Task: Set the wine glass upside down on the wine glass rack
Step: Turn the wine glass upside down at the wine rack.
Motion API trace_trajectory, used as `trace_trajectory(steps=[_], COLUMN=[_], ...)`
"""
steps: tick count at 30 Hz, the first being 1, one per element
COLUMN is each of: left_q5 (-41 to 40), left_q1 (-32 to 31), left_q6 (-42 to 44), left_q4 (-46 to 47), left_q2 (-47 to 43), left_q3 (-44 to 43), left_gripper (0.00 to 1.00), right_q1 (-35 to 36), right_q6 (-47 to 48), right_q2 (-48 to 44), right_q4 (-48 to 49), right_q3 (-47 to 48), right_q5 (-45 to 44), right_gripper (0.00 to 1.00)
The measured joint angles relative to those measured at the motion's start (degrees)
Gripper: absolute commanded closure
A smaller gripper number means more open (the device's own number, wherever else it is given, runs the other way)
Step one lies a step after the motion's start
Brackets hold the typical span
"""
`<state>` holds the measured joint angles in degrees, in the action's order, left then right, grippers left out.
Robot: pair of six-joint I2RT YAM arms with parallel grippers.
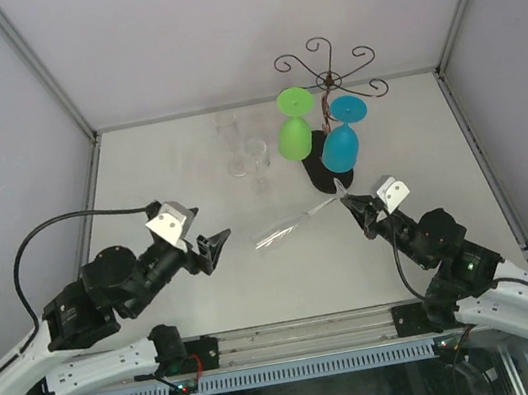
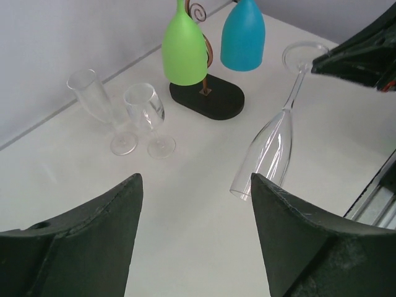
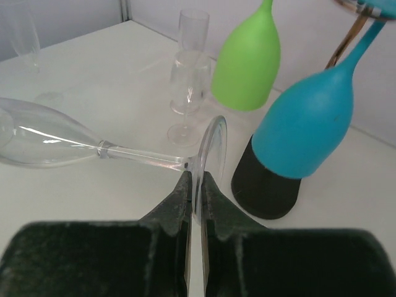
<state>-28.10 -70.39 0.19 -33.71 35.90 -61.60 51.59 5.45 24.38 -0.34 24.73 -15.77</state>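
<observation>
one thin pinch: right tool (image 3: 195, 182) shut on foot rim of wine glass (image 3: 55, 139), tilted just before wine glass rack (image 2: 210, 102); left tool (image 1: 219, 245) wide open, empty. could slip or pivot, striking blue glass (image 3: 309, 133) hung on rack.

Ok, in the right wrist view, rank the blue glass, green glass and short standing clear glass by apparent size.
1. blue glass
2. green glass
3. short clear glass
The blue one is nearer the camera, so its lead over green is unsure.

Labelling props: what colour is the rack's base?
Black. The rack base shows best in the left wrist view.
</observation>
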Motion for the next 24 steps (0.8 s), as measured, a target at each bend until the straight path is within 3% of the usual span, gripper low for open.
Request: trace_trajectory(steps=[9,24], left_q5=[3.4,8.4], left_q1=[0.0,0.0], left_q6=[7.8,21.1], left_q4=[-0.3,3.1], left_q2=[5.2,7.9], left_q3=[0.0,0.0], left_gripper=[0.27,0.29], right_q1=[3.8,22.5], right_q6=[12.5,37.2], right_q2=[1.9,6.0], right_q4=[-3.8,-6.8], right_q3=[7.6,10.6], right_q5=[0.2,-4.2], right_gripper=[1.00,1.00])
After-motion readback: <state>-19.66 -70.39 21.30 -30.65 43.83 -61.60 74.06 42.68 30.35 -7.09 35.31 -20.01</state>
